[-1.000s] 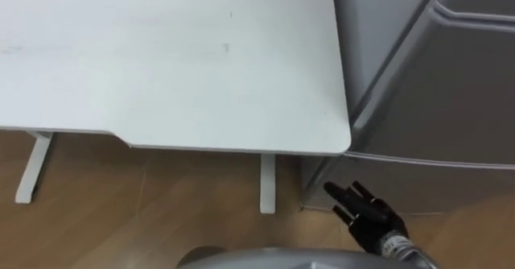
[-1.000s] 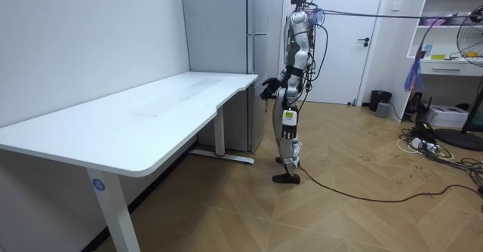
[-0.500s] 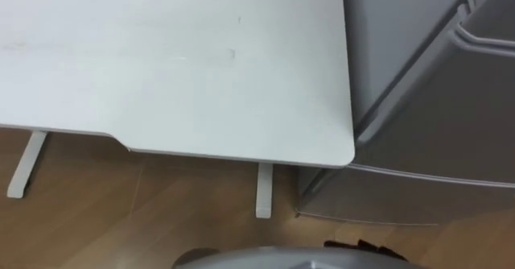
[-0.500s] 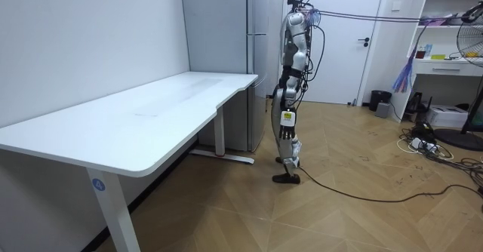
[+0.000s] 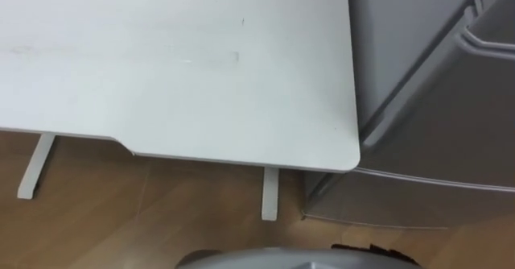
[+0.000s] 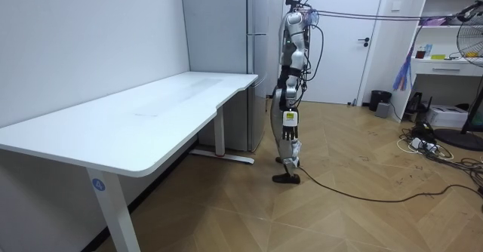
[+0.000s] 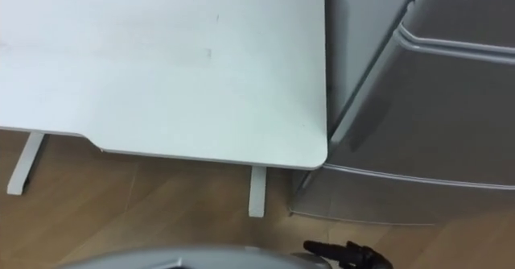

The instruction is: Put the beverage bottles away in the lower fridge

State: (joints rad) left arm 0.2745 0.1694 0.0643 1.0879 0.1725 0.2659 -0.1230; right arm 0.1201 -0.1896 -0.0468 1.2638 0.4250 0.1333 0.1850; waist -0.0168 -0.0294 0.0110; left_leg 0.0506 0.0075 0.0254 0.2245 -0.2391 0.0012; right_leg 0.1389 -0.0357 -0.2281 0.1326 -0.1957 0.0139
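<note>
A tall grey fridge (image 5: 434, 100) stands at my right, hard against the end of the white table (image 5: 177, 60). Both its doors are shut; the lower door (image 7: 418, 196) is just ahead of me. The dark fingers of my right hand (image 7: 346, 255) show low at the view's bottom edge, straight, holding nothing and short of the lower door. In the room view I stand upright before the fridge (image 6: 249, 56), at the table's corner. My left hand (image 6: 289, 93) hangs by my hip there.
The table's rounded corner (image 5: 350, 156) and white leg (image 5: 269, 192) are close at my front left. Wooden floor lies behind me. A fan (image 6: 472, 48), shelves, a small bin (image 6: 379, 99) and floor cables (image 6: 423, 142) are at the room view's right.
My right hand, held out toward the lower fridge door a second ago, has dropped to my side. The eye view has shifted slightly.
</note>
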